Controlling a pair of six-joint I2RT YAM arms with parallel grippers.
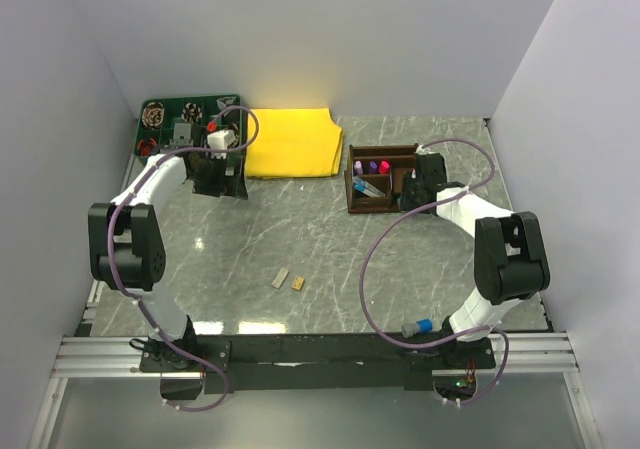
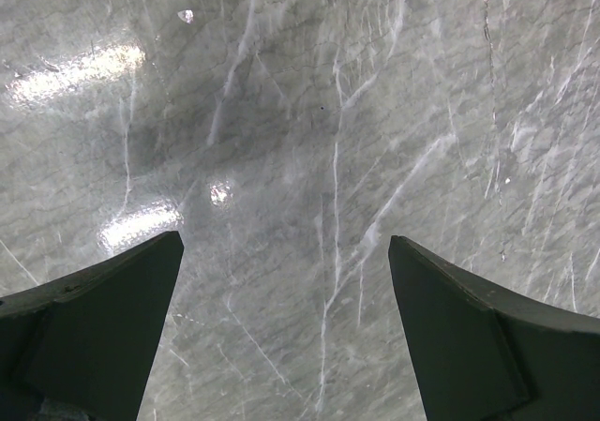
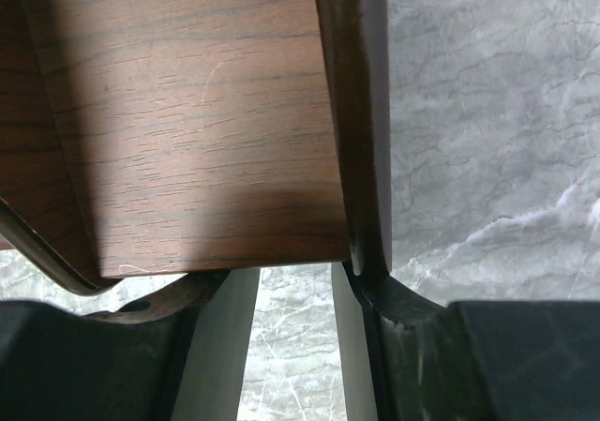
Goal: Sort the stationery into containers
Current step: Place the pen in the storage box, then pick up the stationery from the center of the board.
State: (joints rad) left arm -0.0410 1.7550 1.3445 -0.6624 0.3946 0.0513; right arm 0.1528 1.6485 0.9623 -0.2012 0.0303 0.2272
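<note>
The dark brown wooden organiser (image 1: pixel 380 181) stands at the back right and holds pink, purple and blue-capped markers (image 1: pixel 371 169). My right gripper (image 1: pixel 412 189) is at its right end. In the right wrist view its jaws (image 3: pixel 295 280) are a little apart with only marble between them, and the right fingertip (image 3: pixel 367 273) touches the organiser's wall (image 3: pixel 361 140). Two small tan blocks (image 1: pixel 290 280) lie on the table in front. A blue-capped marker (image 1: pixel 418 326) lies by the right arm's base. My left gripper (image 1: pixel 218 177) (image 2: pixel 286 243) is open and empty over bare marble.
A green tray (image 1: pixel 190 104) with coiled round items sits at the back left, just behind my left gripper. A flat yellow cloth (image 1: pixel 290 141) lies between the tray and the organiser. White walls close in three sides.
</note>
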